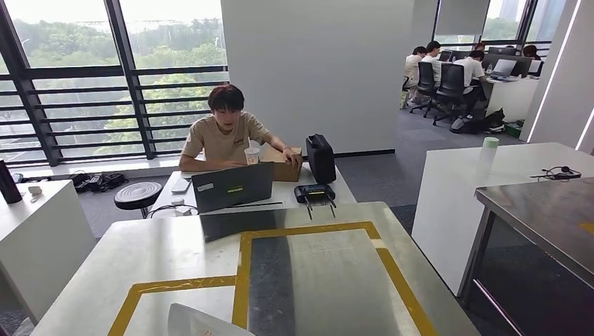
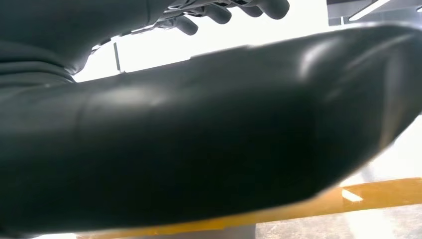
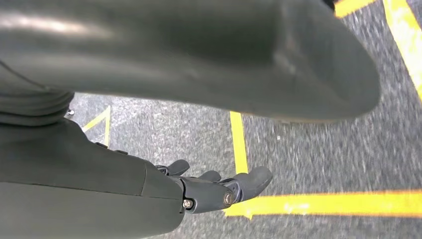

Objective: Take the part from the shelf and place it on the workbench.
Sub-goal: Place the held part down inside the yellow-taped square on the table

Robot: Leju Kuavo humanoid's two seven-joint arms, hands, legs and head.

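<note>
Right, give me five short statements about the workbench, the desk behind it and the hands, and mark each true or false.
1. The workbench is marked with yellow tape. True.
2. The laptop is closed flat. False: its lid stands open.
3. A person sits behind the laptop. True.
4. The right hand holds a part. False: nothing is in it; it hangs above the floor.
5. A cup stands on the desk. True.

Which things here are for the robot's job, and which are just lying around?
For the job: workbench, its yellow tape frame, maybe the pale thing at its near edge.
Lying about: laptop, paper cup, cardboard box, black case, headset.
</note>
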